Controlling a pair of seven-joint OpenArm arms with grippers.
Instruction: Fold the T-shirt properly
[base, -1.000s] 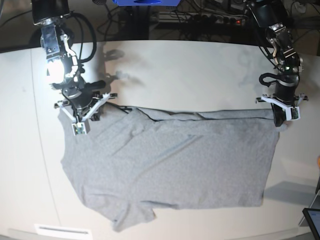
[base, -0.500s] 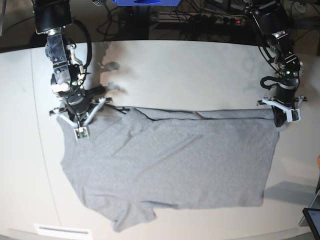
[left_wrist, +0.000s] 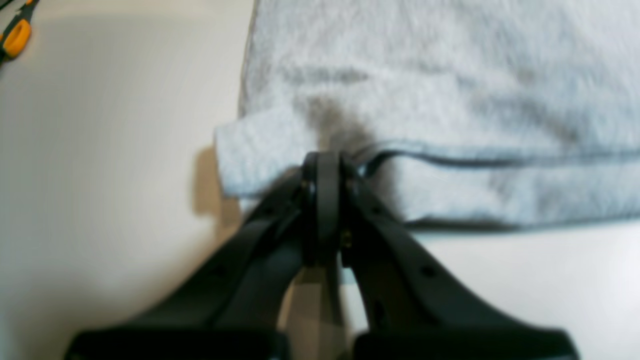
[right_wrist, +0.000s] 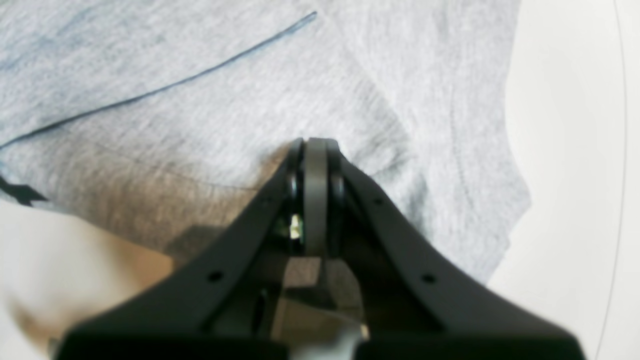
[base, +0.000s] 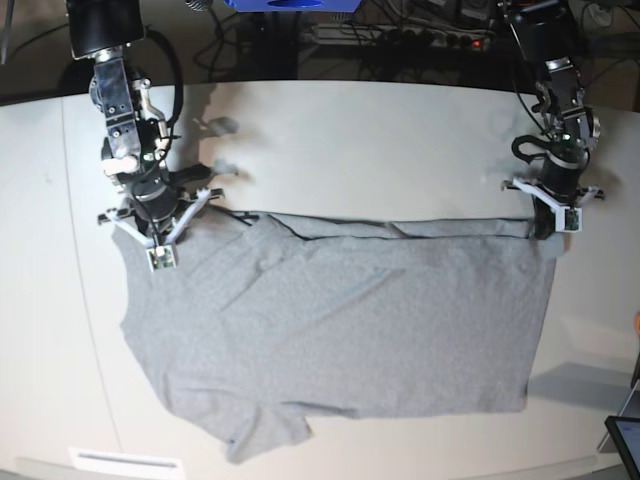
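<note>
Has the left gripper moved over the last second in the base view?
Yes. The left gripper, shut on the T-shirt corner, has moved toward the table's far edge, dragging that corner slightly with it.

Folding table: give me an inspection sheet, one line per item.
Surface: pale table, bare beyond the cloth.
Job's things: grey T-shirt spread flat, far edge folded over, one sleeve at the near edge.
Clutter: orange-handled tool at the table edge; dark device corner.
Grippers: left gripper shut on the T-shirt's far corner; right gripper shut on the T-shirt near its sleeve.
Cables: tangle behind the table.
Surroundings: blue object at the back.
</note>
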